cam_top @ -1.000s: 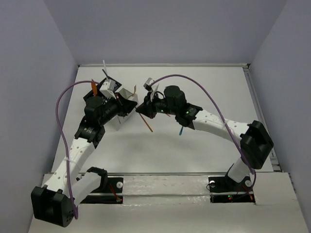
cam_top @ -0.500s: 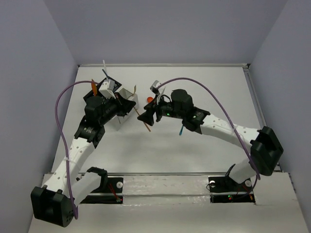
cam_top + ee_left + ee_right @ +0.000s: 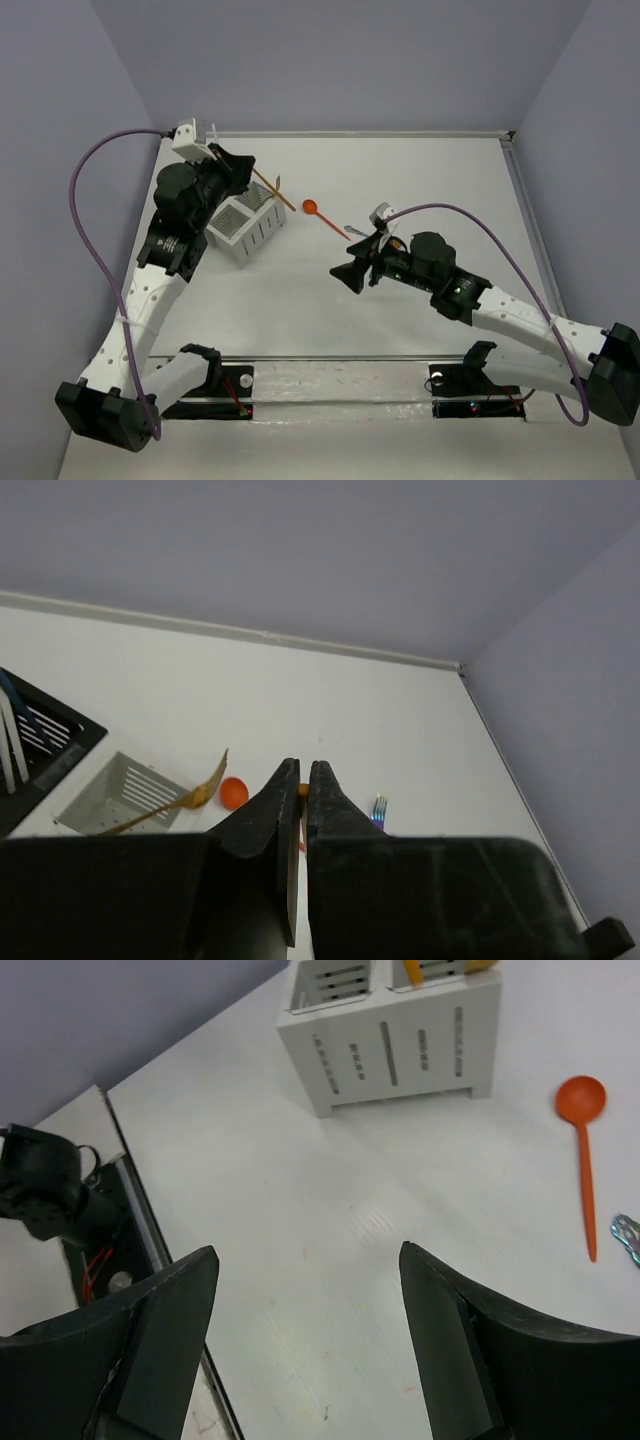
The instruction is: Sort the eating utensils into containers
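- Over at the far left of the desk (image 3: pixel 430 180), the white caddy (image 3: pixel 245 225) stands with a gold utensil (image 3: pixel 272 190) in it, leaning out over the top toward the right
- the black caddy (image 3: pixel 50 730) is right next to it with a couple of white sticks (image 3: pixel 12 742) standing inside; from above my left arm (image 3: pixel 165 250) hides most of it
- my left fingers (image 3: pixel 292 780) hang up in the air over the caddies, pressed pretty much together around a thin wooden stick
- the orange spoon (image 3: pixel 318 212) lies flat on the desk just right of the white caddy, and a rainbow-tinted fork (image 3: pixel 379 811) lies near its handle end
- my right fingers (image 3: pixel 348 275) are spread wide apart, holding zilch, over bare desk on the near side of the spoon, pointing toward the white caddy
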You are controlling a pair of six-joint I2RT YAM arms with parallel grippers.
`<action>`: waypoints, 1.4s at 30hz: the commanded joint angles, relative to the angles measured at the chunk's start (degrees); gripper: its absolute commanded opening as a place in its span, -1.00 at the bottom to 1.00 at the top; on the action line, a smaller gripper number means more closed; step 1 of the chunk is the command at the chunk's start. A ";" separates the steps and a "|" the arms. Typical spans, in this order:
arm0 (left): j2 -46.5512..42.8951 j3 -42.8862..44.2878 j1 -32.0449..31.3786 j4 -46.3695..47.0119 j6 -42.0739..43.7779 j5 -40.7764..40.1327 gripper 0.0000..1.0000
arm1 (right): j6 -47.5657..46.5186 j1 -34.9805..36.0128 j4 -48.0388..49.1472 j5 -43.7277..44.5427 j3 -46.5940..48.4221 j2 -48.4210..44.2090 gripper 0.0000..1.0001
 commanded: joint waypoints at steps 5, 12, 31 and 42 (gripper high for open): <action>10.05 15.61 3.98 -0.10 7.23 -20.88 -0.89 | 1.46 0.27 1.04 15.52 -4.20 -5.15 0.57; 20.07 24.40 9.35 -2.22 11.28 -28.97 -0.89 | 2.43 0.27 -0.71 20.71 -4.46 -6.20 0.56; 34.06 27.49 12.43 1.21 15.68 -29.60 -0.89 | 2.61 0.27 -2.21 21.59 -4.20 -6.47 0.56; 37.13 26.52 12.43 2.26 16.12 -25.73 -0.85 | 2.26 0.27 -2.12 22.64 -3.67 -4.18 0.56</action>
